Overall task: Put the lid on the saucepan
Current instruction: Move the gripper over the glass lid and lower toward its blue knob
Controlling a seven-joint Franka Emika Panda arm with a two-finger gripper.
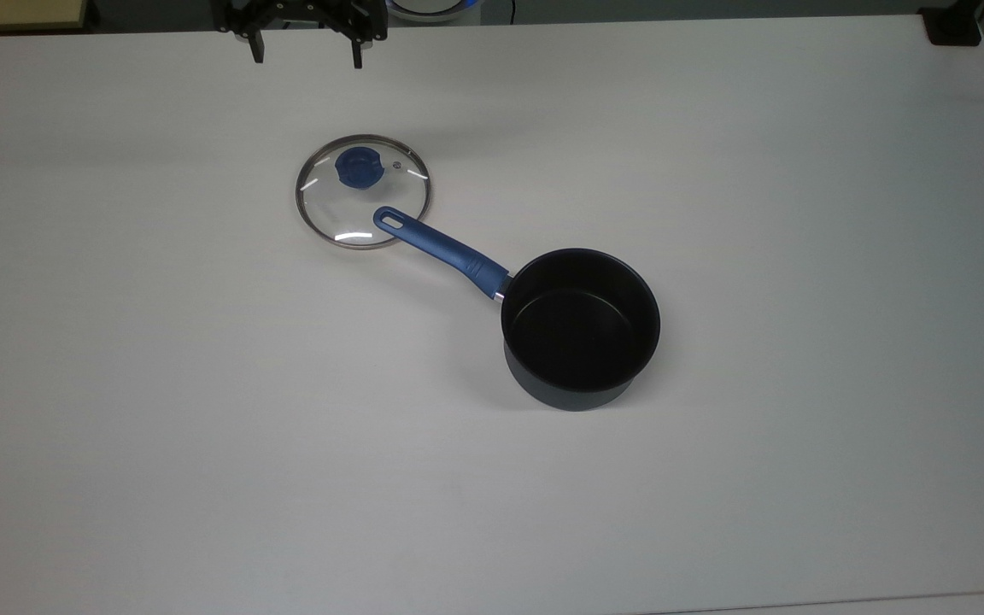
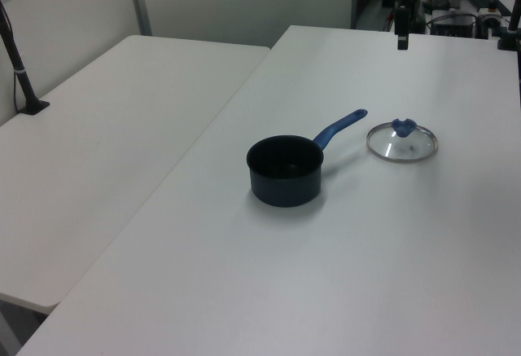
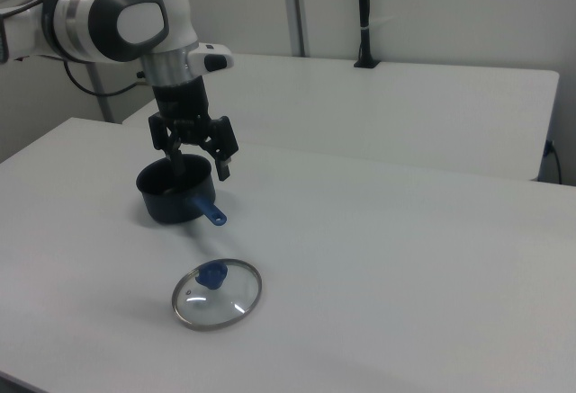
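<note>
The lid lies flat on the tabletop, knob up, and the pan stands upright and empty some way from it, with nothing yet covering its mouth. The pan's handle is pointed at the lid, and in the top view its looped end is seen over the lid's rim; whether it touches the rim or only overlaps it in that view cannot be told, though in the left view a small gap from the lid is suggested. The gripper is held in the air beyond the lid on the side away from the pan, with its fingers spread wide and nothing between them, so no part of the task is judged done. The main risk is judged to lie in the knob: it is small and rounded, and if the fingers are closed off-centre the lid may be tipped or let slip, and glass dropped on the tabletop may be cracked. A second risk is posed by the handle close to the lid: a finger lowered on that side may strike it, and the pan may be swung or pushed off its spot. A lid carried by its knob may also hang tilted, so that one edge catches the pan's rim and is left sitting askew.
</note>
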